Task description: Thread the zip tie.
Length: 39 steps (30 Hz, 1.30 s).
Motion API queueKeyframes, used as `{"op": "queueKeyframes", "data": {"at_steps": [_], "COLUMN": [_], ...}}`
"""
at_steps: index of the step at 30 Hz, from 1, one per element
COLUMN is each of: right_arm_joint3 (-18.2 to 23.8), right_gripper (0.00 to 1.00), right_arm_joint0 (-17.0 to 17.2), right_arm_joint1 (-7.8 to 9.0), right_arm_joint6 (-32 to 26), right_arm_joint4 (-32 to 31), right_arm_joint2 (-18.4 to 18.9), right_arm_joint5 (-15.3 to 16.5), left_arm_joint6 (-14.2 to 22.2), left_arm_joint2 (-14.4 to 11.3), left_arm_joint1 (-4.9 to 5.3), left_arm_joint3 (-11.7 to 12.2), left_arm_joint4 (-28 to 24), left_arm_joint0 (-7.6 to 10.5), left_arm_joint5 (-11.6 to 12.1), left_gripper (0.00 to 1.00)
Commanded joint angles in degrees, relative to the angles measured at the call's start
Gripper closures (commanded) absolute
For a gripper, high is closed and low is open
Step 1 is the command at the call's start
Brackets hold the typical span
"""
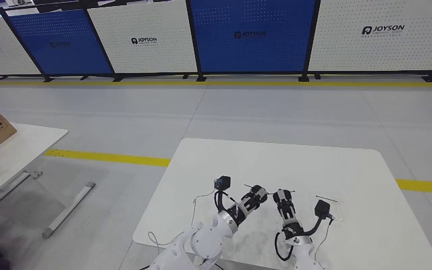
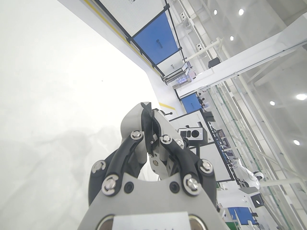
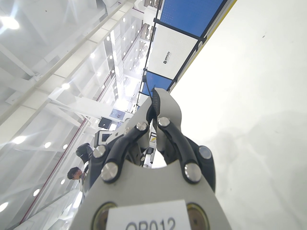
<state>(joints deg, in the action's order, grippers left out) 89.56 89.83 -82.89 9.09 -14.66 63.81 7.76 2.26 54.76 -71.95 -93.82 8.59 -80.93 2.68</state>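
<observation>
The left gripper (image 2: 146, 108) had its fingers pressed together on a thin black strip, the zip tie (image 2: 152, 123), which ran crosswise through the fingertips, sticking out on both sides of them; the right gripper (image 3: 156, 94) was likewise clamped tight, with a short black strand curling out past its tip; that strand looked to be the other end of the same tie, though this could not be told for certain; which end carried the head was too small to make out; in the top view both grippers were over the near part of the white table (image 1: 304, 158), side by side and close together without touching, the left angled across toward the right, the right pointing away from the robot; the tie was thus off the table, held between the two; the coming move, as I judged it, turned on this: the tail had to line up with the slot of the head, so the strip's long axis at one gripper needed to point straight at the other's tip, whereas the two axes met at an angle; neither arm was the nearer, each having its own hold; a thin dark sliver (image 1: 325, 198) lay on the table just beyond the right arm, apart from both grippers
</observation>
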Motion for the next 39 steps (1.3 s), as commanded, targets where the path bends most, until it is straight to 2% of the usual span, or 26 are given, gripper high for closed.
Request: {"op": "queueKeyframes", "data": {"at_steps": [1,5,6,7,8,9,11,13,15,18,23,29,36,39], "right_arm_joint3": [0.0,-0.2,-0.3,-0.3,-0.3,-0.3,-0.2,-0.1,-0.1,-0.1,0.1,0.0,-0.1,-0.1], "right_gripper": [1.0,1.0,0.83,0.53,0.47,0.46,0.38,0.35,0.49,0.57,0.62,0.6,0.65,0.78], "right_arm_joint0": [-0.1,-0.1,-0.2,-0.2,-0.2,-0.2,-0.1,0.1,0.2,0.4,0.7,0.8,0.9,0.8], "right_arm_joint1": [-0.04,-0.13,-0.14,-0.14,-0.15,-0.15,-0.14,-0.12,-0.12,-0.11,-0.11,-0.09,-0.04,-0.06], "right_arm_joint6": [-0.3,-0.9,-1.0,-1.0,-1.1,-1.1,-0.9,-0.6,-0.2,0.2,0.7,0.1,-0.5,-0.6], "right_arm_joint4": [0.5,2.3,2.5,2.6,2.6,2.6,2.6,2.4,2.3,2.2,1.8,1.1,0.4,0.3], "right_arm_joint2": [-0.1,0.0,0.1,0.1,0.2,0.2,0.4,0.6,0.8,1.1,1.3,1.1,1.1,1.1], "right_arm_joint5": [0.2,0.9,0.9,0.8,0.9,0.9,1.1,1.1,1.1,1.3,1.2,1.8,2.0,1.9], "left_arm_joint6": [0.2,0.3,0.1,0.0,0.0,0.0,0.0,0.0,-0.1,-0.1,-0.4,-1.3,-1.5,-1.4], "left_arm_joint2": [0.0,0.1,0.1,0.2,0.2,0.2,0.1,0.1,0.0,-0.2,-0.3,-0.2,-0.1,-0.1], "left_arm_joint1": [-0.01,-0.02,-0.03,-0.05,-0.07,-0.08,-0.11,-0.16,-0.21,-0.31,-0.44,-0.62,-0.8,-0.84], "left_arm_joint3": [0.0,0.0,0.1,0.2,0.3,0.4,0.6,0.9,1.3,1.7,2.1,2.4,2.5,2.5], "left_arm_joint4": [-0.1,0.3,0.4,0.4,0.5,0.6,0.8,0.9,1.1,1.1,1.1,1.0,0.7,0.7], "left_arm_joint0": [-0.02,-0.04,-0.06,-0.05,-0.01,0.03,0.07,0.16,0.29,0.46,0.58,0.72,0.77,0.8], "left_arm_joint5": [0.1,0.1,-0.2,-0.5,-0.7,-0.9,-1.5,-1.9,-2.1,-2.3,-2.5,-3.6,-4.4,-4.5], "left_gripper": [1.0,1.0,1.0,1.0,1.0,1.0,1.0,1.0,1.0,1.0,1.0,1.0,1.0,1.0]}}
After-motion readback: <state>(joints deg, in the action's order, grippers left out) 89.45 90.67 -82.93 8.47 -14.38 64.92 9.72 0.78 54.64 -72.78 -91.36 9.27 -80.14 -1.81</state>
